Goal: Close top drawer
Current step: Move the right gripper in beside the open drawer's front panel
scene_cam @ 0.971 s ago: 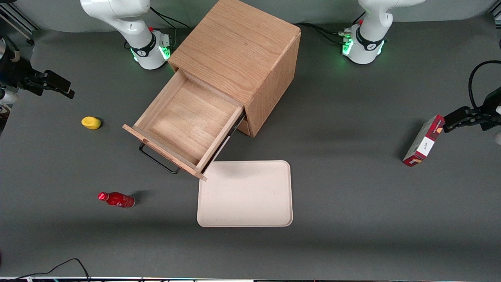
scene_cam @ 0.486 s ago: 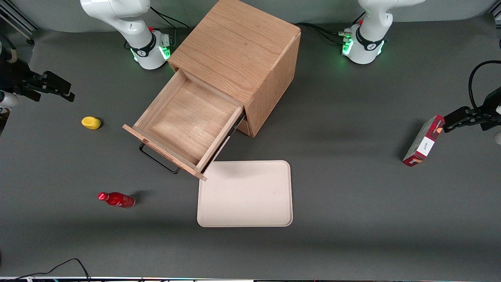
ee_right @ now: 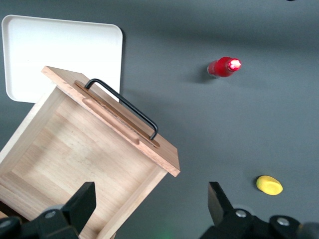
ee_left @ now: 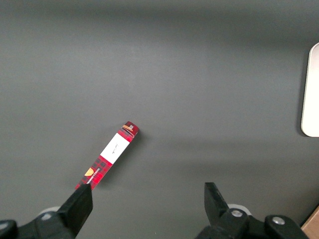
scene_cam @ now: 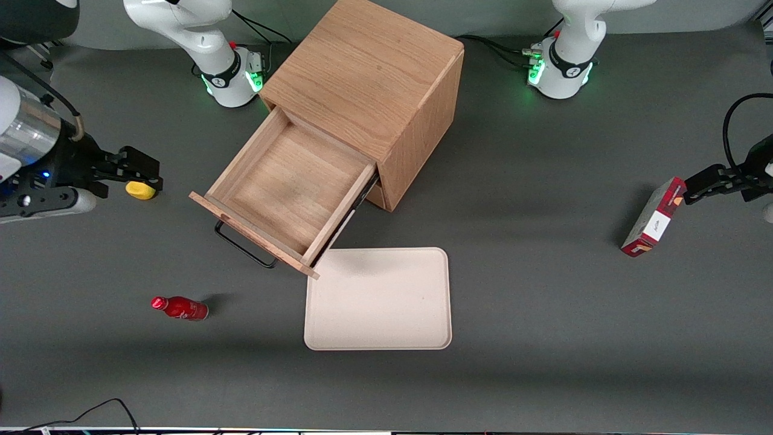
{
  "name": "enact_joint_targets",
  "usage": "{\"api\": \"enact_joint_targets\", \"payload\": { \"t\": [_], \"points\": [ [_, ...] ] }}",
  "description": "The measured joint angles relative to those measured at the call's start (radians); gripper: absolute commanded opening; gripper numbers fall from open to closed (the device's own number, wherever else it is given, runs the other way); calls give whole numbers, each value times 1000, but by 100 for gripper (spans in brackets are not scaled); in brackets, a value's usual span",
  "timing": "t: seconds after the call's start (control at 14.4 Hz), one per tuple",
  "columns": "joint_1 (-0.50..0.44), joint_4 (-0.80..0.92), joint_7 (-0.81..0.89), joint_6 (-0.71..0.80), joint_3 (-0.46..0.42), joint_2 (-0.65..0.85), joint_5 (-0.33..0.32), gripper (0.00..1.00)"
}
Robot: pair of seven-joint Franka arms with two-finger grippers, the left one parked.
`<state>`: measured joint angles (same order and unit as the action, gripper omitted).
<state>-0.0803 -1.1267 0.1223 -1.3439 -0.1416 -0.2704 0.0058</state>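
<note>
The working arm has glossy white shells, a black band at its base ring with a green light glowing there, and black cables trailing off. Near the wrist a silver metal cylinder meets the black gripper (scene_cam: 136, 172), whose jaws are chunky black blocks.

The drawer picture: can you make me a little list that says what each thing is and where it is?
top drawer: pulled wide open, nothing inside
handle: black bar on the drawer front, untouched
cabinet: light oak, holds the drawer
tool: open, toward the working arm's end of the table, apart from the drawer, above the yellow thing
yellow thing: on the table, partly hidden by the tool
red bottle: standing nearer the front camera than the drawer
tray: white, flat beside the drawer front
</note>
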Motion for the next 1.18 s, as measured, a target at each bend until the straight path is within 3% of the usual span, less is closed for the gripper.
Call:
{"api": "enact_joint_targets", "payload": {
  "t": [0.42, 0.9, 1.18],
  "points": [
    [0, 24, -56, 34, -58, -2, 2, 100],
    [1, 53, -638, 111, -54, -48, 2, 100],
    [3, 147, -801, 152, -48, -113, 2, 100]
  ]
}}
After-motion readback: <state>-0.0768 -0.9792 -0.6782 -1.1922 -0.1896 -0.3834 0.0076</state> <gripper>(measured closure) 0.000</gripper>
